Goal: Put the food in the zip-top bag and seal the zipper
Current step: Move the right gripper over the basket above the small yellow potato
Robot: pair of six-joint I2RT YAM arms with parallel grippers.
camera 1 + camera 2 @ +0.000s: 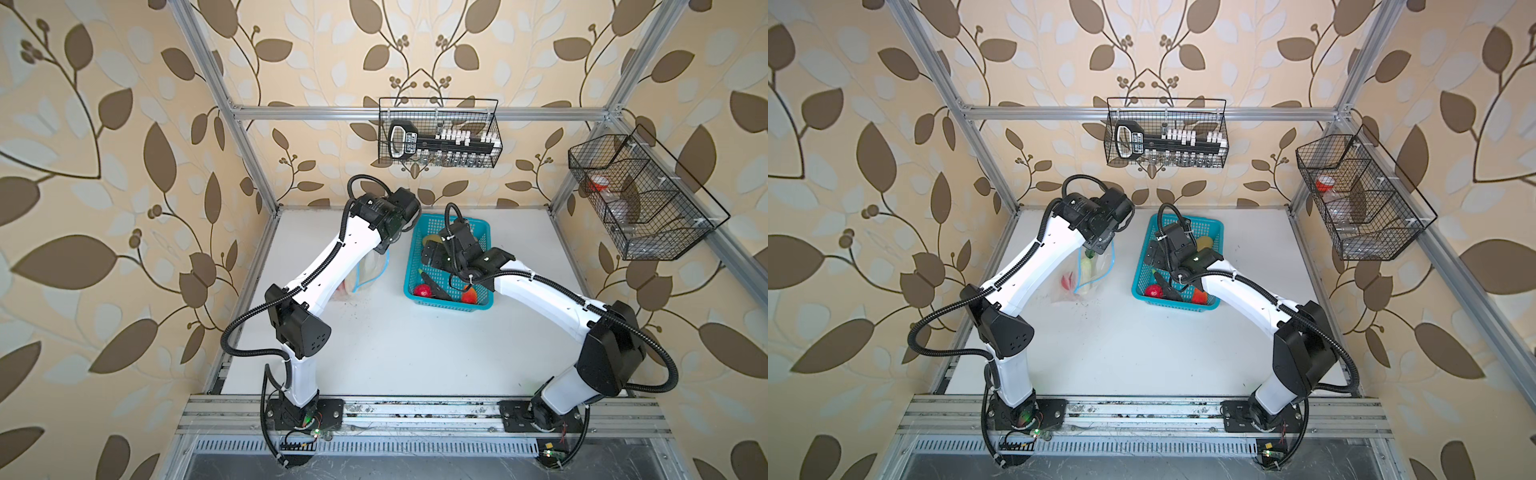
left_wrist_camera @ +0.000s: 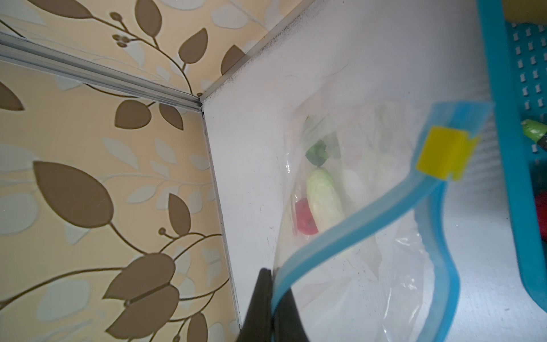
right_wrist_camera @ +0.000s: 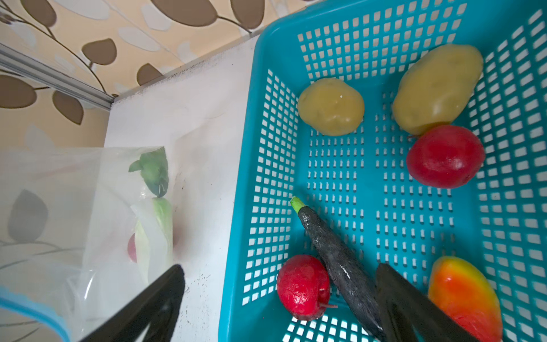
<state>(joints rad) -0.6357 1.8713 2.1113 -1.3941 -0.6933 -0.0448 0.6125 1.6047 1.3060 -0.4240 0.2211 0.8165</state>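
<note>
Left tool (image 2: 271, 281) pinching zipper (image 2: 370, 213) | white table (image 1: 415, 353) speckled | leaf wallpaper (image 1: 104, 166) walls

leaf-patterned walls (image 1: 108, 174), white tabletop (image 1: 415, 353)

Three red fruits (image 3: 445, 156), two potatoes (image 3: 331, 106), one eggplant (image 3: 334, 254), one pepper (image 3: 464, 296), one cucumber (image 2: 324, 201), one leafy green (image 3: 154, 171), one bag (image 2: 399, 281), one basket (image 3: 414, 207)

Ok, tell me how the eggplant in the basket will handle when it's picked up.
The eggplant is slim and holds its long shape on the basket floor, so probably stiff and light. Its round, tapered body may roll sideways or slip if gripped near an end. The apple seemingly touching it could roll when it lifts.
</note>
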